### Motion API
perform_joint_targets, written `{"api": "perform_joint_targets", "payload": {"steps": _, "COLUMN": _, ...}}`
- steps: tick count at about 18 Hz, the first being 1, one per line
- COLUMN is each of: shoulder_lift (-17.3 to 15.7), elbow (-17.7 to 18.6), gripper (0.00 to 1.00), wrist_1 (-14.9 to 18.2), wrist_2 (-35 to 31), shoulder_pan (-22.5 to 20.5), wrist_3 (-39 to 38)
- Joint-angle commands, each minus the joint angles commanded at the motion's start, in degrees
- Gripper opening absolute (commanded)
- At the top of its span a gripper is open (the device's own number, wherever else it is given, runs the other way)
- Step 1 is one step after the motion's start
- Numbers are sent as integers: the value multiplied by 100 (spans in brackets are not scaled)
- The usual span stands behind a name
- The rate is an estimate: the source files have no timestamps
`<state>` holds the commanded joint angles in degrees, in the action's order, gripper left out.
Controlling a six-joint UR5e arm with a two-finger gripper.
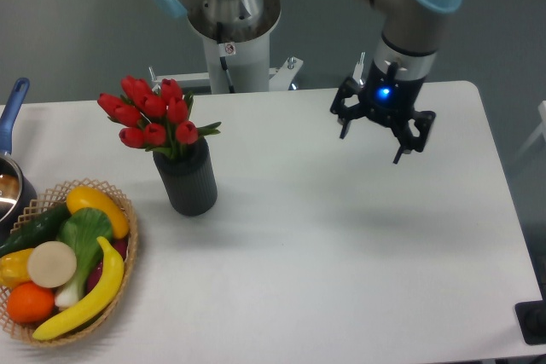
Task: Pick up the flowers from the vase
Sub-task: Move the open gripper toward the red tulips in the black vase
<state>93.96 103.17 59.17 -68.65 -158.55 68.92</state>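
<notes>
- Nearest us, at the white table's [341,279] left front corner, we see a woven wicker basket [128,274] heaped with toy produce: a long yellow banana [90,300], an orange [31,303], a pale round disc [52,263], a green leafy vegetable [85,232] and a dark green cucumber [38,228].
- Just behind the basket, at the left edge, we catch part of a metal pot [8,189] with a blue handle [12,104].
- Right of the basket and a little farther back, the short dark ribbed cylindrical vase [188,181] stands upright on the table.
- The bunch of red tulip buds with green leaves [153,117] sits in that vase, the stems down inside it and the heads leaning toward the left.
- Farther back and well to the right, we see the black two-finger gripper [371,144] hanging above the tabletop, its fingers spread wide and holding nothing, a blue light glowing on its wrist, well apart from the flowers.
- Beyond the table, the arm's grey and pale-blue base column [226,14] stands against a grey wall.
</notes>
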Motion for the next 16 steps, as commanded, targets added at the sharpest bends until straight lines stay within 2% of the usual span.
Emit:
{"api": "perform_joint_targets", "payload": {"steps": 3, "shoulder_lift": -132, "elbow": 265, "gripper": 100, "wrist_1": -81, "wrist_2": 271, "shoulder_pan": -53, "wrist_3": -54}}
{"api": "perform_joint_targets", "payload": {"steps": 7, "shoulder_lift": -229, "elbow": 353, "gripper": 100, "wrist_1": -116, "wrist_2": 1282, "shoulder_pan": -44, "wrist_3": 8}}
{"api": "perform_joint_targets", "payload": {"steps": 10, "shoulder_lift": -361, "elbow": 555, "gripper": 100, "wrist_1": -431, "wrist_2": 1424, "shoulder_pan": -79, "wrist_3": 201}}
{"api": "perform_joint_targets", "payload": {"steps": 13, "shoulder_lift": -431, "elbow": 958, "gripper": 100, "wrist_1": -626, "wrist_2": 1625, "shoulder_pan": -79, "wrist_3": 332}}
{"api": "perform_joint_targets", "payload": {"steps": 16, "shoulder_lift": -650, "elbow": 1503, "gripper": 100, "wrist_1": -626, "wrist_2": 2511, "shoulder_pan": -79, "wrist_3": 719}}
